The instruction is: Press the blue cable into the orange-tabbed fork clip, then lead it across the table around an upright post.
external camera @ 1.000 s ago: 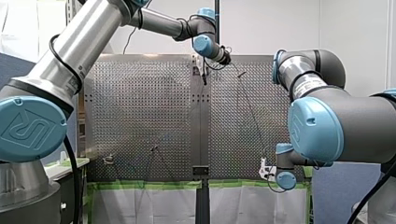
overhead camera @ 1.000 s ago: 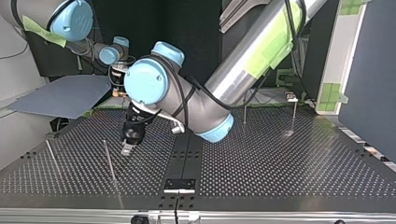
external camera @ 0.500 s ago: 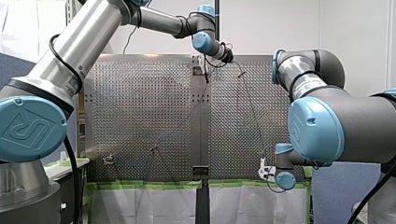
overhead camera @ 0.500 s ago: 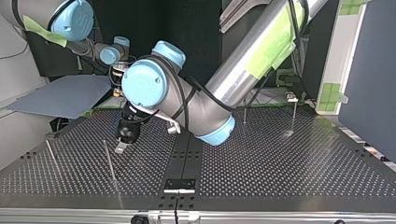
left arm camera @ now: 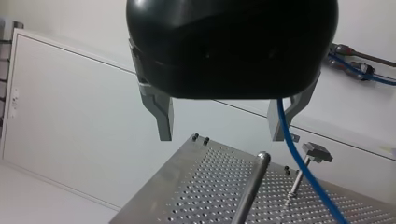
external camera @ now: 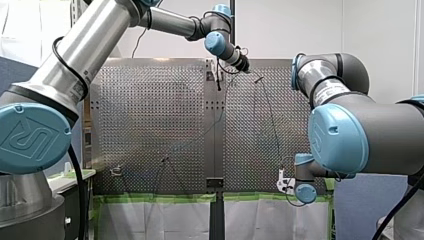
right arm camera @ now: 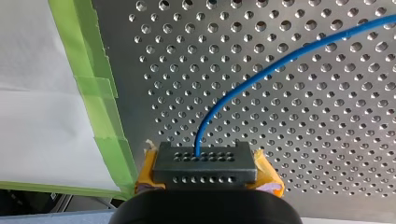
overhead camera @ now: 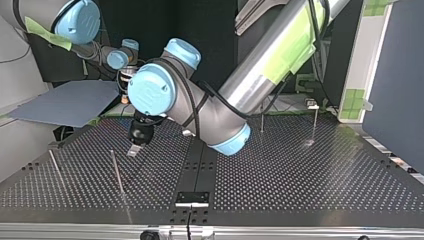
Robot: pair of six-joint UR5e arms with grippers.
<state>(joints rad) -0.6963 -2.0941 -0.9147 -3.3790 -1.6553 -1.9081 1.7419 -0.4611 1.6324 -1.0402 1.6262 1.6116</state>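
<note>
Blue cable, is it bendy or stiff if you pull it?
Probably floppy: the blue cable bends in a soft curve over the table. Likely light too: it looks thin hanging past my left hand. It may spring back slightly, since the curve is smooth, not kinked.

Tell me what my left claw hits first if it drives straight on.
Probably the upright post, its rounded top ahead between the left claw's open fingers; the blue cable runs beside one. Depth unclear.

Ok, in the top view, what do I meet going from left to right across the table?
Thin post → second thin post → my left gripper → black bracket → short post → post with a flat head.
</note>
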